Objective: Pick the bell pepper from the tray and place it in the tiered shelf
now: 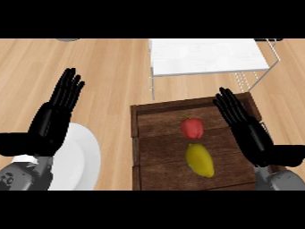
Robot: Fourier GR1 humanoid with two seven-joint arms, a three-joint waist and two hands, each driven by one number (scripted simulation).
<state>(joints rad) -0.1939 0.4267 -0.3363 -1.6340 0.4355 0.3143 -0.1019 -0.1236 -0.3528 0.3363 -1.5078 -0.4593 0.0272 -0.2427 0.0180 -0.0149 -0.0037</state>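
- The dark brown slatted wooden tray [156, 147] is the landmark; it lies on the pale wood-grain counter [115, 80], and nothing on it has been lifted yet.
- At the near end of the tray's bed lies a long yellow fruit, lemon-like or squash-like [200, 160]; it is not the target and should be left alone.
- Just beyond the yellow fruit, close to the tray's middle, lies the small red bell pepper [193, 128] with its dark stem pointing to the tray's far edge. The two look nearly touching, so I judge the grasp is best taken from above or from the far side.
- The right robot hand [250, 132] hovers over the tray's right rim, fingers straight and spread, holding nothing. It is the nearer hand to the pepper, so the reach falls to it: move left, lower, then curl round the pepper.
- The left robot hand [49, 123] rests open and empty left of the tray, above a round white plate [82, 163].
- Beyond the tray's far edge stands the white wire tiered shelf with a flat white top panel [204, 56]. The pepper should be lifted high enough to clear the tray's far rim before going there.
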